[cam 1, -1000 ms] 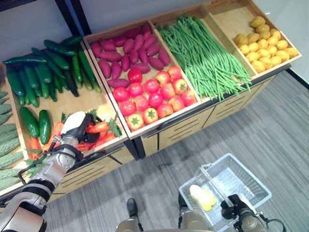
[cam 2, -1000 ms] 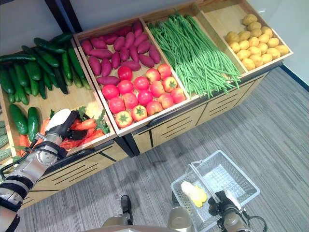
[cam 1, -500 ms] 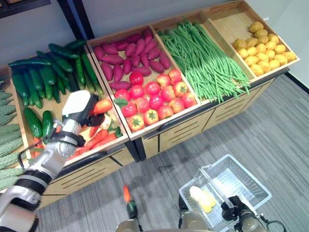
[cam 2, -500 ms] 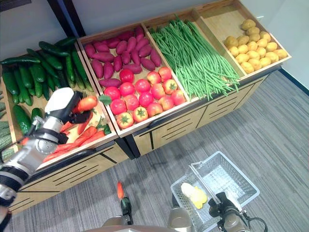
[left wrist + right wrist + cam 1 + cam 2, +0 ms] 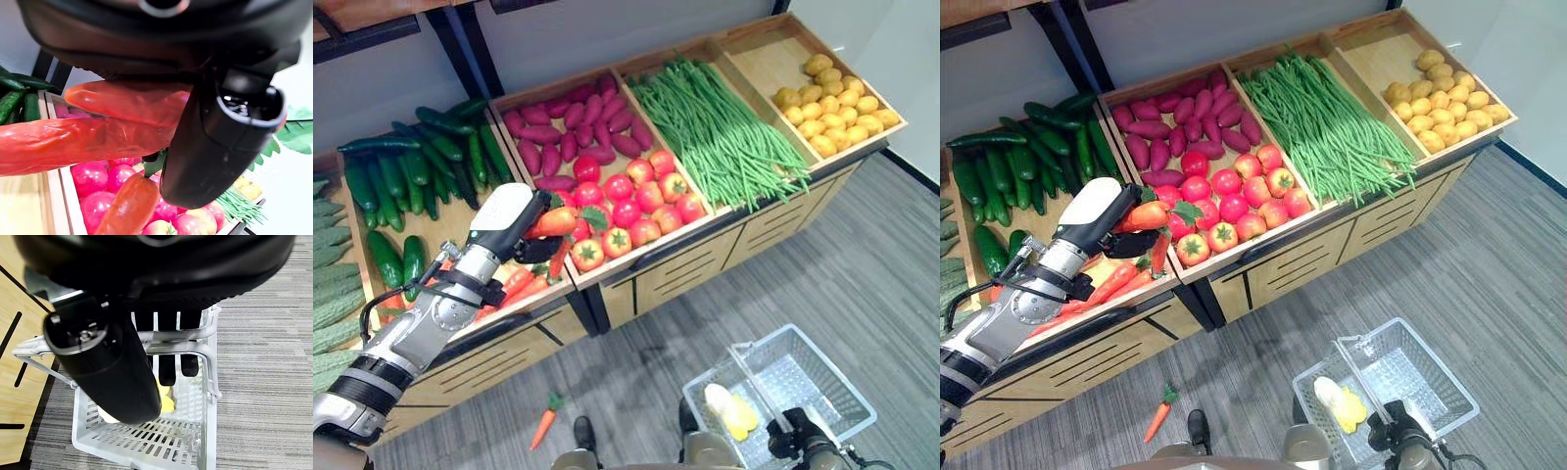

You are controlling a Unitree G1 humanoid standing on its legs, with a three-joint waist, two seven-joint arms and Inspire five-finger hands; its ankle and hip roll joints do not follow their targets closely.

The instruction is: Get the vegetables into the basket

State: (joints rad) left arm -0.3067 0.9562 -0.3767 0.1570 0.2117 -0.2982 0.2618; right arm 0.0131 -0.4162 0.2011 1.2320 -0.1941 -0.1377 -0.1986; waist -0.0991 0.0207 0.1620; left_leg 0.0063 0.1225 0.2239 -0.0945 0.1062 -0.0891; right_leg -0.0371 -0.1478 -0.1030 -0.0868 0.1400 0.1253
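Note:
My left hand is shut on a bunch of orange carrots, held up over the seam between the carrot bin and the tomatoes. In the left wrist view two carrots lie pinched under the thumb, and a third hangs below them. One carrot lies on the floor in front of the stand. My right hand is shut on the handle of the light grey plastic basket, which holds a yellow vegetable.
The wooden stand also carries cucumbers, purple sweet potatoes, green beans and potatoes. Bitter gourds lie at the far left. Grey floor spreads between the stand and the basket.
My left hand rose out of the carrot bin with carrots and swung right towards the tomatoes. One carrot dropped and now lies on the floor. The basket has barely moved.

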